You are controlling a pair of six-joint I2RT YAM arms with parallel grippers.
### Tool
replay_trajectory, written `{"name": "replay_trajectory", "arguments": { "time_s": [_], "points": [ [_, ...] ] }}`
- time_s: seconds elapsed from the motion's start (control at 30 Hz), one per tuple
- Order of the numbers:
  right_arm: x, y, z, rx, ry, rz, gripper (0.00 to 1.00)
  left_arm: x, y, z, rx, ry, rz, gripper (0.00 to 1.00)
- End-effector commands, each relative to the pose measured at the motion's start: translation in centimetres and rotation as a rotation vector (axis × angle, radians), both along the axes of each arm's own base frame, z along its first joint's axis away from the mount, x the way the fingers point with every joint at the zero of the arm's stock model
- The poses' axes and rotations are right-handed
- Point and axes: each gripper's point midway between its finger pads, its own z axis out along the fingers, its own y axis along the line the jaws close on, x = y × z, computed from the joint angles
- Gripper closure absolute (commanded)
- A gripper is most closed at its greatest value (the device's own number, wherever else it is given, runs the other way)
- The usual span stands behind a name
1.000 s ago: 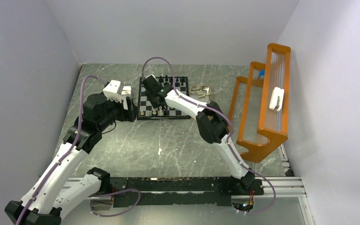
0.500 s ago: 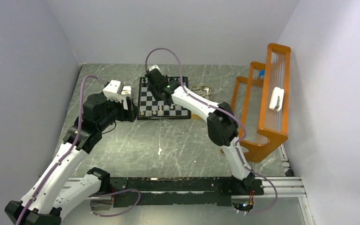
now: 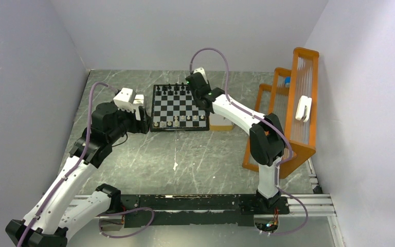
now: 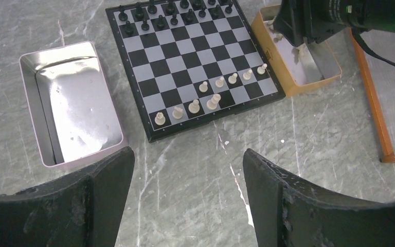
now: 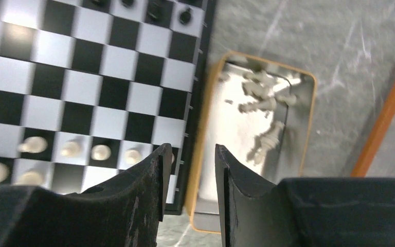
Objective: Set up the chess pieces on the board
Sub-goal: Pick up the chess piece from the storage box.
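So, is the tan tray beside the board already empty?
Not empty. The right wrist view shows several cream pieces lying in the tan tray, mostly toward its far end.

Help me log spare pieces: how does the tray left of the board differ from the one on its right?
The left tray has a pale silvery rim; the right tray has a tan one. The left tray shows no pieces; the right tray holds a heap of cream pieces. Both are shallow rectangles with shiny floors beside the board.
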Motion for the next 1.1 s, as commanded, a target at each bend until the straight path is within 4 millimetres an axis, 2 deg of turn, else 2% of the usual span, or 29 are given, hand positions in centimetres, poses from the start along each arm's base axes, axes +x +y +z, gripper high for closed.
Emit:
{"name": "replay_trajectory", "arguments": {
  "time_s": [0.0,0.1,0.2,0.37,0.5,0.73,1.07],
  "points": [
    [0.6,-4.0,-0.7,-0.025,-0.028,-0.144,0.6,0.1,0.1,-0.4,0.005,0.017,0.001,0.19],
    [0.8,-6.4,-2.0,-0.003,0.001,-0.199,0.62,0.1,0.1,-0.2,0.0,0.011,0.0,0.18],
    [1.2,-8.0,-2.9,0.008,0.004,-0.246,0.64,0.0,0.0,-0.2,-0.004,0.007,-0.006,0.18],
    [1.5,-10.0,-5.5,0.018,0.041,-0.327,0.68,0.0,-0.2,-0.3,-0.004,0.014,-0.012,0.19],
    [1.7,-10.5,-7.1,0.049,0.036,-0.387,0.7,0.0,-0.2,-0.3,-0.006,0.015,-0.017,0.19],
    [2.5,-11.8,-8.3,0.059,0.031,-0.496,0.71,0.0,-0.5,-0.5,-0.007,0.024,-0.029,0.19],
    [1.5,-13.4,-10.6,0.027,0.05,-0.588,0.69,-0.1,-0.7,-0.4,-0.011,0.024,-0.039,0.19]
  ]
}}
